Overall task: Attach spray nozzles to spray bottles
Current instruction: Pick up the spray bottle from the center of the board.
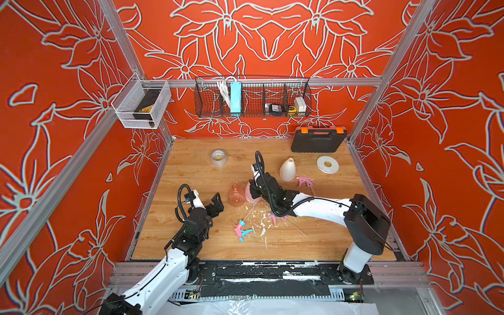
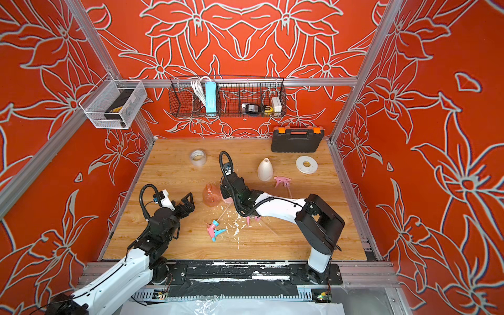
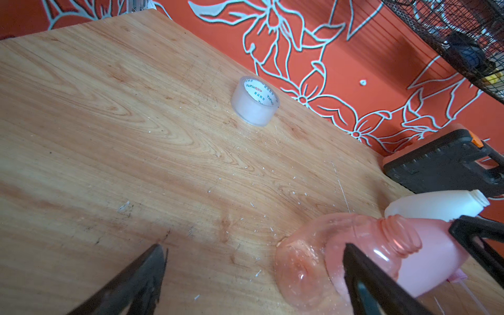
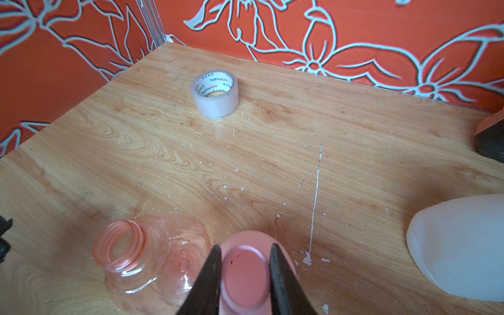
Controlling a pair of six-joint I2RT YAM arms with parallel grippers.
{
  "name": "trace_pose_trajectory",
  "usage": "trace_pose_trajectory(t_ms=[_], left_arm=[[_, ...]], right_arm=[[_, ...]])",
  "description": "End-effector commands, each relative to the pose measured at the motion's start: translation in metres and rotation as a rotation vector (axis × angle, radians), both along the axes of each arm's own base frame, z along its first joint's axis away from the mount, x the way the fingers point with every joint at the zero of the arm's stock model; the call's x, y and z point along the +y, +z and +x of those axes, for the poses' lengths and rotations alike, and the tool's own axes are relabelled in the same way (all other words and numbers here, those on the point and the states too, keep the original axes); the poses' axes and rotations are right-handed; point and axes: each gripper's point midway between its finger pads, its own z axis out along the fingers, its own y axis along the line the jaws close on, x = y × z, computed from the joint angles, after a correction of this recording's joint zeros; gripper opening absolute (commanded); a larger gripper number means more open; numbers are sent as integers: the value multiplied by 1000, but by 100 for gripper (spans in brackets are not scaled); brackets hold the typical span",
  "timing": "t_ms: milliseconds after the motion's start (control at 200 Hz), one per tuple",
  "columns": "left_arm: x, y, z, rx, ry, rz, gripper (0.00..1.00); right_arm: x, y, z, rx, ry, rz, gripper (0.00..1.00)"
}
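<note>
Bright, even overhead light fills both top views, leaving only soft shadows under the arms on the wooden table [image 1: 300, 245]. The wall pattern [image 1: 41, 163] blurs into colour fringes toward the edges. The wrist views are dimmer and warmer. The fingers [image 4: 207, 281] of the right gripper [image 4: 245, 245] loom dark and unfocused, small glints dot the transparent bottle [image 4: 152, 259], and the white bottle [image 4: 463, 245] looks soft.

Walls [image 1: 245, 41]: orange-red, pale grey flower outlines. Desk [image 1: 191, 245]: light wood grain with white flecks. White bottle [image 1: 287, 169]: opaque white. Pink bottle [image 4: 245, 275]: opaque pink. Orange-pink bottle [image 1: 236, 195]: transparent. Blue-trimmed nozzle [image 1: 240, 230]: pink body, blue parts. Second nozzle [image 1: 304, 181]: apparently all pink. Case [image 1: 317, 143]: black, orange latches.
</note>
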Motion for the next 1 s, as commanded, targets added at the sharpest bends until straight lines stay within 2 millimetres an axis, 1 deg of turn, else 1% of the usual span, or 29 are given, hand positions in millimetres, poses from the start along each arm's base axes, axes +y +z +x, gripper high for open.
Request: trace_pose_trajectory(t_ms=[0,115,195,260,310,360,405,465,500,566,606,681,761,816,891,996], left_arm=[[3,3,-1,-30,13,-18,97],[7,-4,-4,-33,38,-38,97],[16,-9,-9,-24,92,-56,97],[19,-5,-11,-36,107,-54,97],[15,-1,-11,-63,71,-44,97],[5,7,-11,-108,4,-38,97],[-3,14,-12,-145,-47,-39,93],[-9,23,-12,-169,-84,-32,89],[-11,26,-13,-177,-98,-35,87],[-20,34,-14,-207,-139,-52,86],[-27,38,-15,-220,-167,-67,85],[-45,53,-15,-241,-220,-84,84],[-70,70,-17,-245,-288,-80,83],[-91,81,-19,-254,-346,-78,84],[-126,93,-24,-267,-449,-49,84],[-179,100,-29,-273,-601,83,84]], right_arm=[[4,10,2,-22,-5,8,23],[0,15,0,-31,-14,4,18],[-4,20,-2,-34,-11,-5,17],[-8,24,-3,-34,-12,-16,14],[-11,29,-5,-34,-12,-22,13],[-15,32,-7,-36,-9,-31,11],[-19,33,-9,-35,-9,-41,11],[-27,36,-11,-34,-13,-47,10],[-31,36,-13,-31,-11,-46,9],[-41,44,-15,-27,-8,-30,8],[-49,49,-16,-19,-3,-26,8],[-63,58,-17,3,9,-19,7],[-81,69,-19,27,20,-1,7],[-94,76,-20,42,24,10,6],[-112,83,-22,57,18,18,5],[-133,88,-25,74,7,15,4]])
